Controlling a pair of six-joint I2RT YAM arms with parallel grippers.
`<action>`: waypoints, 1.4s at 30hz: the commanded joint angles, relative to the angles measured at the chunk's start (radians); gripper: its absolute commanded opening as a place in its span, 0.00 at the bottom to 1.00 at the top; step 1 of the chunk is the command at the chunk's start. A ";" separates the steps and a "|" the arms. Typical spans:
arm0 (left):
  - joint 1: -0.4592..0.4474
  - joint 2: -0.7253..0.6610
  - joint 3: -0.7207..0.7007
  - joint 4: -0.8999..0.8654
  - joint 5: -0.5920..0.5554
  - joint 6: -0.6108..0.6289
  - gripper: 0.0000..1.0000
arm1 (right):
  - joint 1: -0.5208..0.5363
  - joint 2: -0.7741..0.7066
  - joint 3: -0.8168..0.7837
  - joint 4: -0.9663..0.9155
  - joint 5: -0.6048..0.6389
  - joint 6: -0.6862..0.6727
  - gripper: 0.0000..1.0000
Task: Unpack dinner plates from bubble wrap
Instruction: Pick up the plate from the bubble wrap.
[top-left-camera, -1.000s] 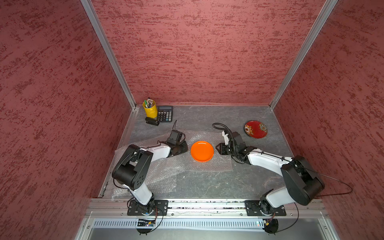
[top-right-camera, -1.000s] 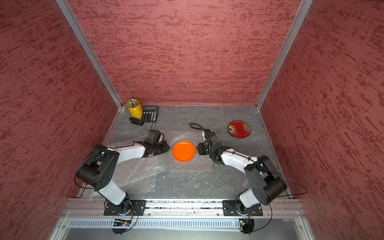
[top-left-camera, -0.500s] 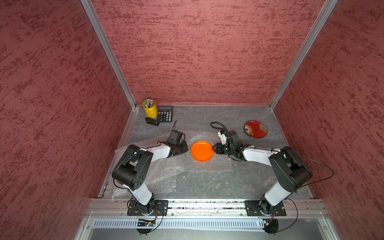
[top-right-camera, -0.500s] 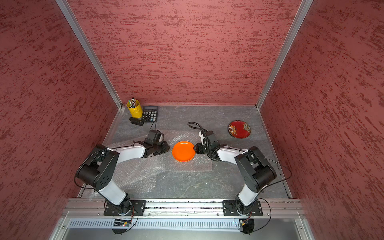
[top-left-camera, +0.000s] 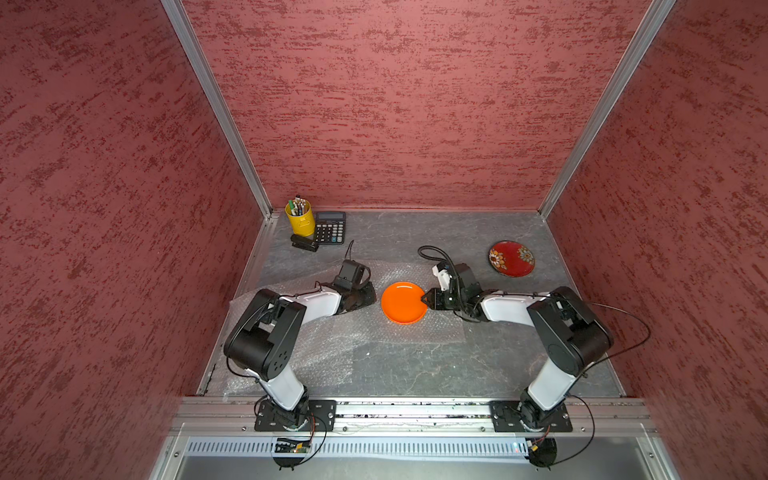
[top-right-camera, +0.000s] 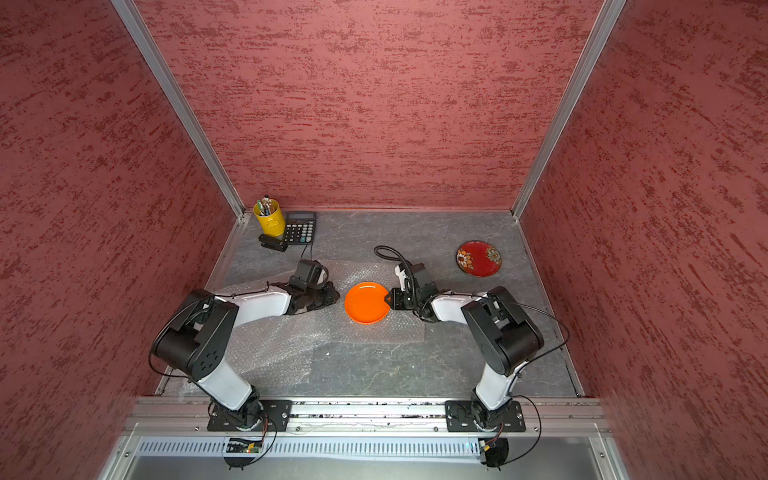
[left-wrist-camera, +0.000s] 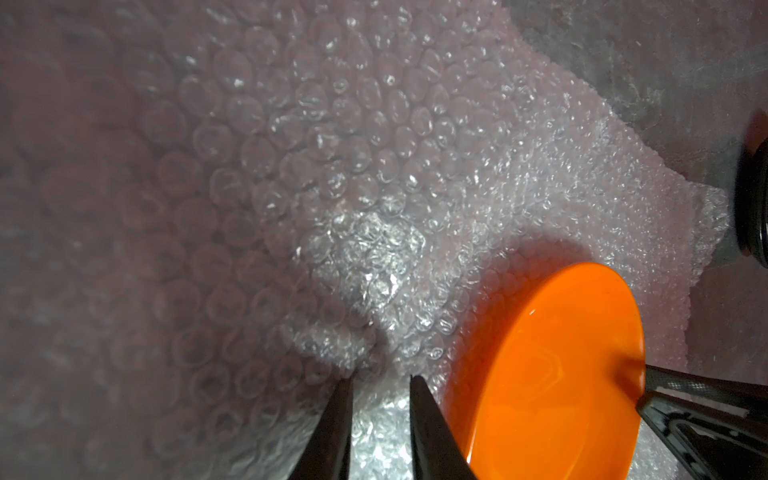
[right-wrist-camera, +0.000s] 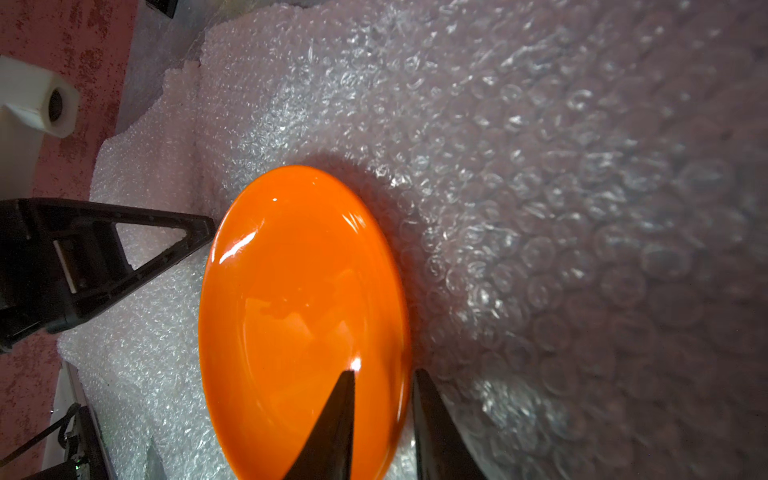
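An orange plate (top-left-camera: 403, 302) (top-right-camera: 366, 302) lies on the spread-out bubble wrap (top-left-camera: 332, 345) (left-wrist-camera: 374, 166) in the middle of the table. My right gripper (top-left-camera: 424, 298) (right-wrist-camera: 384, 372) reaches it from the right. Its jaws are closing around the plate's rim (right-wrist-camera: 399, 374), one finger over the inside and one outside. My left gripper (top-left-camera: 374, 296) (left-wrist-camera: 380, 378) lies low on the wrap just left of the plate, its narrow jaws part open with nothing between them. A red flowered plate (top-left-camera: 511, 258) (top-right-camera: 478, 258) sits bare on the table at the back right.
A yellow pen cup (top-left-camera: 300, 218), a calculator (top-left-camera: 329, 227) and a black stapler (top-left-camera: 304, 243) stand in the back left corner. Red walls close in three sides. A metal rail (top-left-camera: 395, 409) runs along the front.
My right arm has swung left to the orange plate's right edge and its jaws have narrowed onto the rim. The left arm and both plates have stayed put.
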 joint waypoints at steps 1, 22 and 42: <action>-0.004 0.030 -0.027 -0.067 -0.026 0.002 0.26 | -0.002 0.017 0.012 0.054 -0.030 0.016 0.26; -0.004 0.040 -0.027 -0.081 -0.042 0.015 0.26 | -0.056 -0.034 -0.104 0.253 -0.143 0.121 0.02; -0.010 0.025 -0.031 -0.074 -0.050 -0.017 0.27 | -0.305 -0.225 -0.173 0.387 -0.270 0.204 0.00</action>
